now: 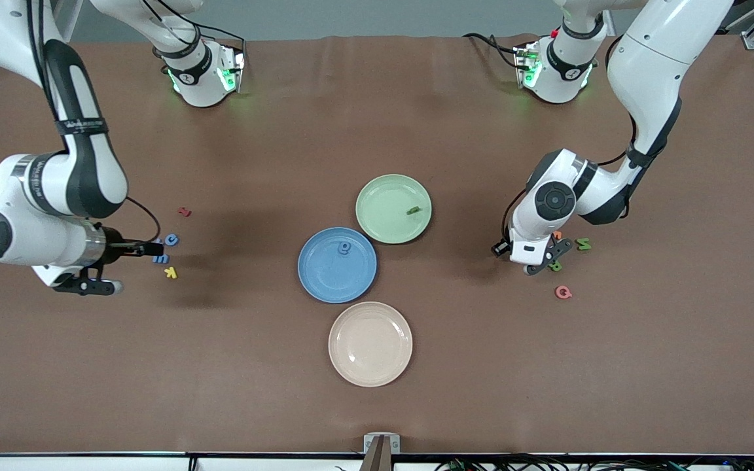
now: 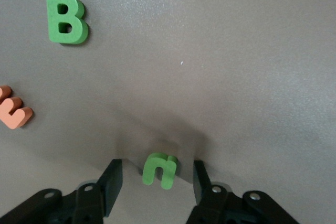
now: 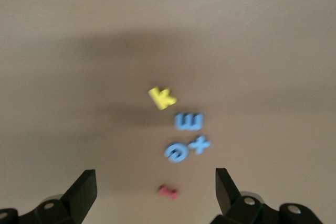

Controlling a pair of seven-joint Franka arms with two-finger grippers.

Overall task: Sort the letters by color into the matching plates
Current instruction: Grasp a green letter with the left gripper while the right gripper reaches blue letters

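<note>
A green n [image 2: 159, 170] lies between the half-open left gripper's [image 2: 157, 184] fingers, untouched, near the B [image 2: 66, 18], wrist low.

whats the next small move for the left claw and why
Probably finish closing the left claw on the small green letter: it lies on the table between the fingers, which have not yet touched it. Then lift it toward the green plate.
</note>
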